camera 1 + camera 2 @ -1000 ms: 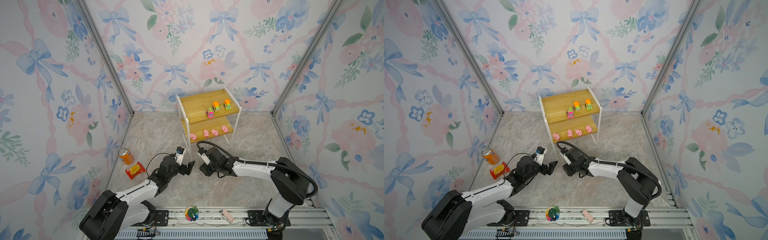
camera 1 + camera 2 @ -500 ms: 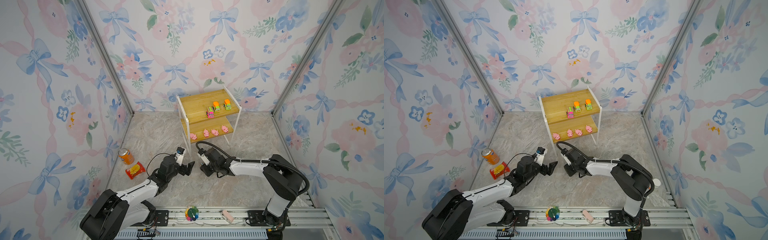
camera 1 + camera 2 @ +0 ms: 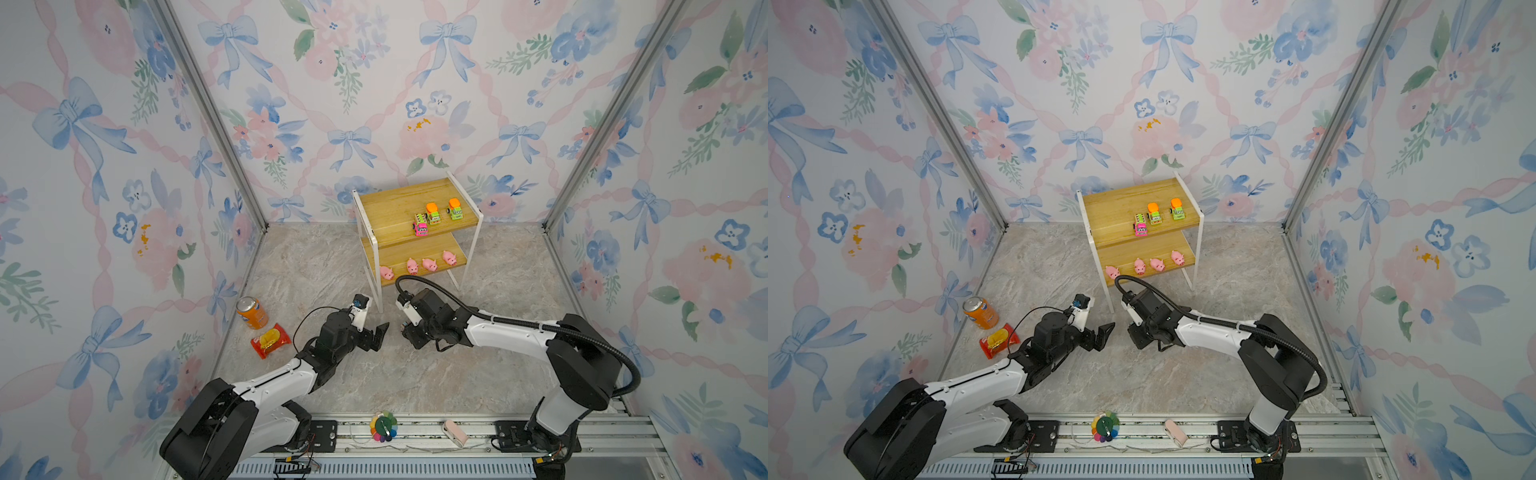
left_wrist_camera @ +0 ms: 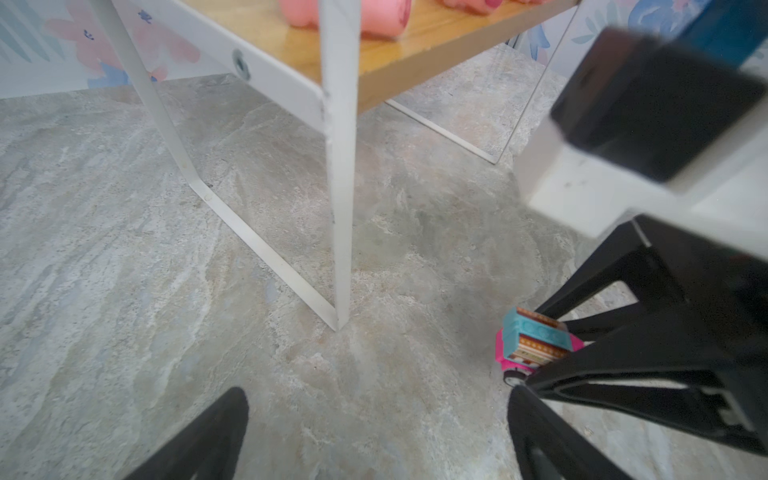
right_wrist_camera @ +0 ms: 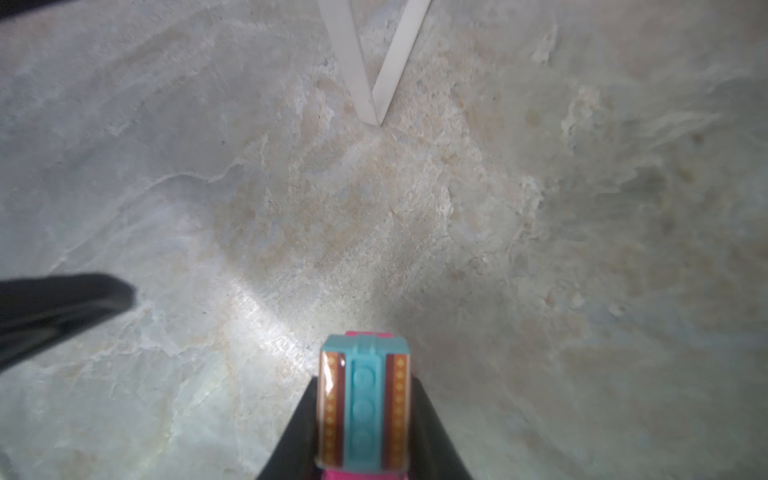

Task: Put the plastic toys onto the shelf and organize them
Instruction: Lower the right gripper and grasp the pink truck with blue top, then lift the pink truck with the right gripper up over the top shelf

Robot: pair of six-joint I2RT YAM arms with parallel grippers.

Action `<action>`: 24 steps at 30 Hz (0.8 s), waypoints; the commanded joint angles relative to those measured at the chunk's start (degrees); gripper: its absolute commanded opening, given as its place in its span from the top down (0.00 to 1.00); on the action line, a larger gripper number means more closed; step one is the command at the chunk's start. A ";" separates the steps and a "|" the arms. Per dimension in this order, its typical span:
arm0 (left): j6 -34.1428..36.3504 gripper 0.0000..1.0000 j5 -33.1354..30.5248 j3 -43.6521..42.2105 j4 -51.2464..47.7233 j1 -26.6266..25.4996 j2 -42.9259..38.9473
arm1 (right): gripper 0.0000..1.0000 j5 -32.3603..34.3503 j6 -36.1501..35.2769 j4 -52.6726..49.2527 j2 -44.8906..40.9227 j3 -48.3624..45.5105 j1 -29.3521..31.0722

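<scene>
Plastic sits between my right fingers (image 5: 299, 432): they are clamped on a pink truck (image 5: 363, 411), one finger against each side of its teal, brown and orange striped top. The truck is low over the desk (image 3: 415, 382), on the near side of the shelf (image 3: 399, 199) and close to its near left leg. From my left wrist view its wheel looks level with the desk, but I cannot tell whether it touches.

My left fingers (image 4: 208, 436) stand wide apart with nothing between them. They hover just left of my right fingers and point toward the held truck.

On the shelf's upper board, toward its right end, the other pink truck (image 3: 420, 224) stands nearest the front edge. Two green trucks with orange tops (image 3: 433, 212) (image 3: 455, 208) stand beside it, further right and slightly farther back.

Four pink pigs (image 3: 386, 273) (image 3: 412, 266) (image 3: 429, 264) (image 3: 449, 257) line the front of the lower board, spaced apart.

At the left edge of the desk an orange soda can (image 3: 252, 312) stands upright. A red snack packet (image 3: 270, 340) lies just nearer than it.
</scene>
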 commanded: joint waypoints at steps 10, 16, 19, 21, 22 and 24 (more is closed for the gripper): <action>1.08 0.02 0.04 -0.58 -0.72 0.06 -0.09 | 0.74 10.34 -1.63 -35.53 -11.32 34.69 6.57; 1.07 0.02 0.31 -0.70 -0.72 0.06 -0.74 | 0.74 15.60 -3.11 -35.79 -7.60 49.86 4.06; 1.06 0.02 0.25 -0.92 -0.72 0.05 -1.15 | 0.74 17.75 -2.42 -33.91 -4.53 55.16 1.76; 1.09 0.02 0.39 -0.95 -0.72 0.05 -1.57 | 0.74 19.13 -1.88 -32.37 -2.42 57.94 0.59; 1.06 0.02 0.41 -1.02 -0.72 0.06 -1.74 | 0.74 19.60 -1.78 -31.60 -1.29 59.17 0.00; 1.02 0.02 0.41 -0.98 -0.72 0.04 -1.99 | 0.74 20.28 -1.67 -30.34 0.44 61.26 -0.77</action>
